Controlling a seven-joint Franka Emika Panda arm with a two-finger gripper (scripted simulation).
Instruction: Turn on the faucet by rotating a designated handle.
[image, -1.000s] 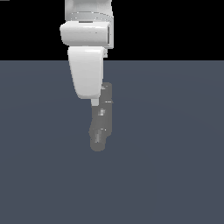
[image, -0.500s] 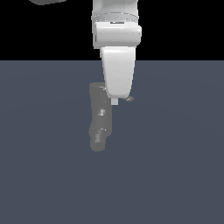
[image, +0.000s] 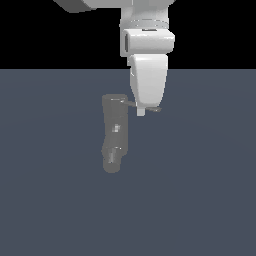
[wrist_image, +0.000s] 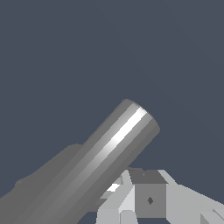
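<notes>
Since the faucet (image: 114, 135) looks a rigid, fixed column on the floor mid-scene, only its 1 thin handle (image: 131, 104) should turn — stiff, slick, best pushed near its tip. Whether the gripper (image: 141, 112) there is wide or narrow, I cannot tell.

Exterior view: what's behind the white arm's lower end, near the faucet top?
The handle runs from the faucet top toward the exterior view's right and disappears behind the white arm; a short grey tip shows past it. The jaws and any contact are covered.
</notes>
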